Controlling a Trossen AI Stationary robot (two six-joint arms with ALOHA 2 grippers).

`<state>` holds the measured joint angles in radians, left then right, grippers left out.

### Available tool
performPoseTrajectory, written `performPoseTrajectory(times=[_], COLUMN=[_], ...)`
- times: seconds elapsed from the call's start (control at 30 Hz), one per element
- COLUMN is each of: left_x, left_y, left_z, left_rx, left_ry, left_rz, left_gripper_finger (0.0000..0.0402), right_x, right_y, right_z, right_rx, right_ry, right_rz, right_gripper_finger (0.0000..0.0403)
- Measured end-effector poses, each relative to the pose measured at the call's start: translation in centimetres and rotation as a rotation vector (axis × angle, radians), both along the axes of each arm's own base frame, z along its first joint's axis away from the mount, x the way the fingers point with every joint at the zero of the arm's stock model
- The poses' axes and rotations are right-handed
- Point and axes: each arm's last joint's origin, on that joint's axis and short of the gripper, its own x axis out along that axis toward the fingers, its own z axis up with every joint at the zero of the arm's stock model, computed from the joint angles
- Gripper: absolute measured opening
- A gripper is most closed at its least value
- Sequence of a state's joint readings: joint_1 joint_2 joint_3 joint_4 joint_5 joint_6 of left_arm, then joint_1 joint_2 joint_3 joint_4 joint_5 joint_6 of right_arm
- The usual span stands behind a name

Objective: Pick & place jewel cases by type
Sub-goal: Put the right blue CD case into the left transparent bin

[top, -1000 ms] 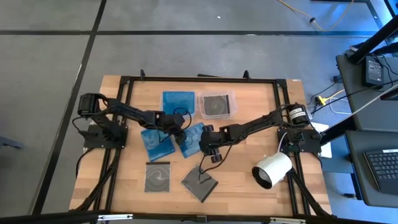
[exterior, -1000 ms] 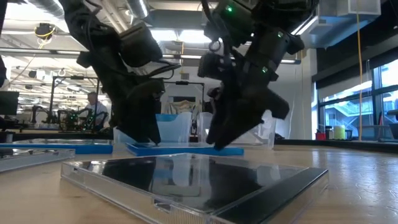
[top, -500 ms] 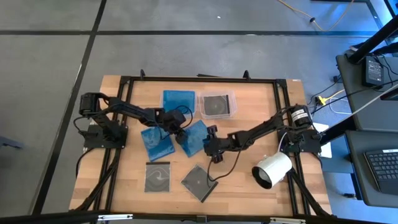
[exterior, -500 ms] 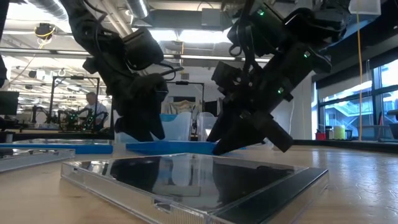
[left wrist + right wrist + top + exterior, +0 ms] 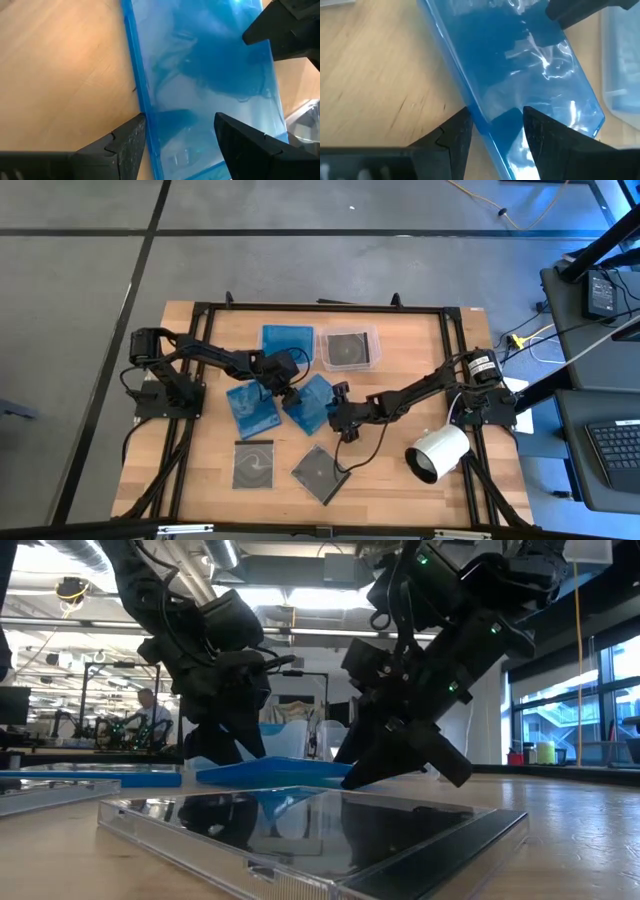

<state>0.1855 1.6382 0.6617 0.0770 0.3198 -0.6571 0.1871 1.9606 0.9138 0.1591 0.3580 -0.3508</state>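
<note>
A translucent blue jewel case (image 5: 311,402) sits mid-table between both grippers, tilted in the low view (image 5: 272,772). My left gripper (image 5: 291,394) is part open around its left corner and my right gripper (image 5: 338,417) around its near right corner. A second blue case (image 5: 252,409) lies flat just to the left. Two dark cases (image 5: 253,465) (image 5: 320,474) lie flat toward the near edge. The dark one fills the foreground of the low view (image 5: 320,825). My left gripper has the blue case's corner (image 5: 165,125) between its two fingers, one finger (image 5: 131,142) against the thick side edge and the other (image 5: 240,140) over the face. It slants down from the table's left. That side of the case is raised off the table. My right gripper holds the opposite corner (image 5: 499,119) between its two fingers (image 5: 457,132), coming slanting down from the right. One finger is beside the side edge, the other over the face. This end of the case stays low near the table; whether it touches the wood does not show.
A tub holding blue cases (image 5: 287,343) and a clear tub with a dark case (image 5: 349,350) stand at the far middle. A white cylinder (image 5: 438,452) lies at the near right. A black frame (image 5: 320,307) borders the table.
My right gripper has sunk and gone toward the near edge, tipping flatter, and has moved only slowly for the last half second. My left gripper has rolled. The blue case's left side has come up off the table, while its right end has stayed low.
</note>
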Motion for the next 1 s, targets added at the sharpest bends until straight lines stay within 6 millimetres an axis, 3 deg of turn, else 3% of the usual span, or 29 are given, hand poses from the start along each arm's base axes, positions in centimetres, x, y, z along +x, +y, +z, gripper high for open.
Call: performPoseTrajectory(times=[0.47, 1.0], left_x=[-0.1, -0.1], left_y=[0.0, 0.0], left_z=[0.0, 0.0], left_rx=[0.025, 0.028], left_ry=[-0.004, 0.008], left_rz=[-0.031, -0.039], left_gripper_finger=[0.0226, 0.0225], right_x=[0.3, -0.2], right_y=[0.0, 3.4], right_z=[0.2, 0.7], right_rx=[-0.013, -0.304], right_ry=[-0.055, -0.102], right_rz=[-0.031, 0.013], right_gripper_finger=[0.0177, 0.0085])
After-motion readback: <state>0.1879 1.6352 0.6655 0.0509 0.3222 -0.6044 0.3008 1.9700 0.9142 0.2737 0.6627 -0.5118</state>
